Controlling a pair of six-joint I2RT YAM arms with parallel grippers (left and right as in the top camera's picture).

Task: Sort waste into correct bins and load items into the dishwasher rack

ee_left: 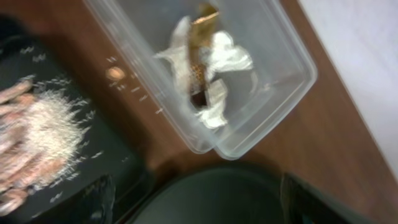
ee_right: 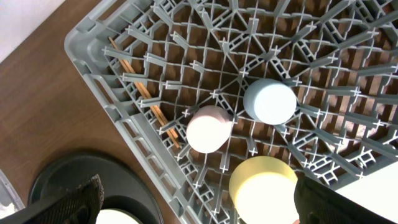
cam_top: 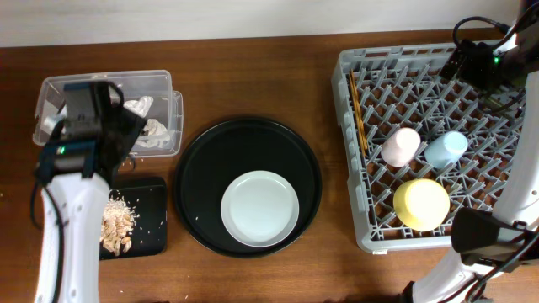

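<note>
The crumpled white tissue [ee_left: 219, 59] and gold-brown wrapper [ee_left: 199, 59] lie in the clear tub [ee_left: 273, 106], which also shows in the overhead view [cam_top: 160, 84]. Beige food scraps [cam_top: 118, 223] lie in the small black tray [cam_top: 153, 220]. My left gripper [ee_left: 199, 208] is open and empty, and hangs by the tub's near edge [cam_top: 118, 135]. The pale-grey plate [cam_top: 259, 208] lies on the round black tray [cam_top: 248, 139]. The pink cup [ee_right: 208, 129], blue cup [ee_right: 269, 101], yellow bowl [ee_right: 262, 190] and chopsticks [ee_right: 146, 93] sit in the grey rack [ee_right: 124, 37]. My right gripper [ee_right: 199, 205] is open and empty above the rack.
The rack [cam_top: 354, 227] fills the right side of the brown wooden table. The round black tray's rim [ee_left: 217, 199] lies to the right of my left fingers. A few crumbs [ee_left: 115, 73] lie on the wood between the tub and the small tray.
</note>
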